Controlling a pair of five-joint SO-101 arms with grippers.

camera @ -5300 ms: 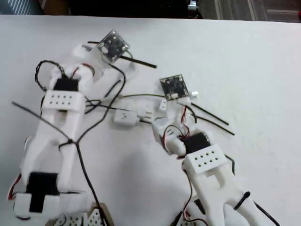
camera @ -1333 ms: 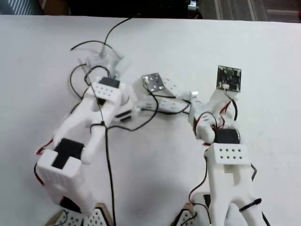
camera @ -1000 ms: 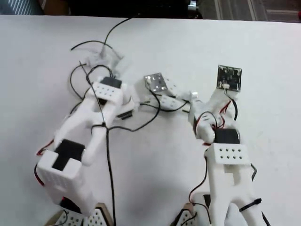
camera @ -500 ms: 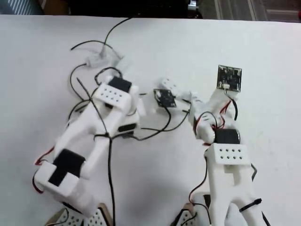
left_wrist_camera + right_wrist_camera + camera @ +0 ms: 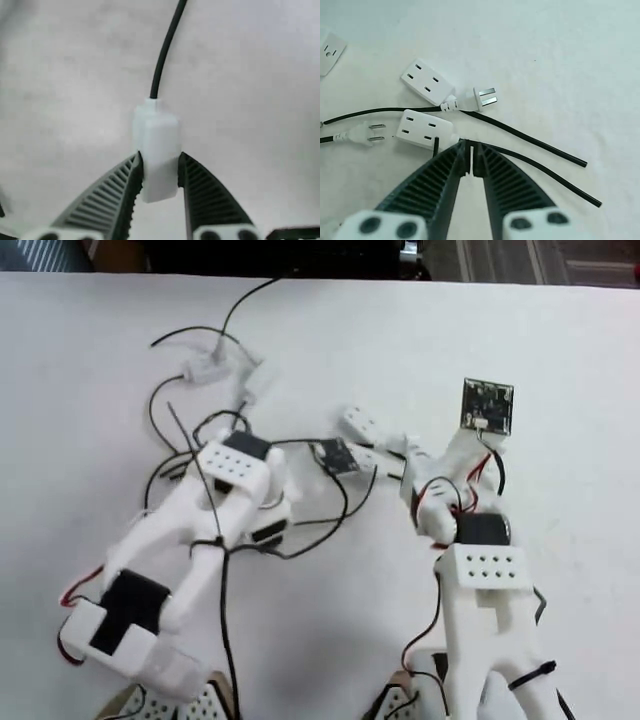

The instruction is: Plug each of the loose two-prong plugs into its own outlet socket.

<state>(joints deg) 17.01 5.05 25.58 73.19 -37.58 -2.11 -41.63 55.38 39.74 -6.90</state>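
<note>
My left gripper is shut on the body of a white outlet socket, whose black cord runs away over the white table. In the high view the left arm sits left of centre, its wrist beside an outlet socket. My right gripper is shut on the cord end of a white outlet socket. Another socket lies just beyond it. One loose two-prong plug lies beside that socket, and another lies farther to the side.
Another white socket lies at the edge of the right wrist view. Black cords trail across the table. More white connectors with looping cords lie at the back left. The right arm stands at the near right.
The left arm has pulled back toward the near left with the outlet socket, and its wrist has turned. The right arm has stayed still over the last second.
</note>
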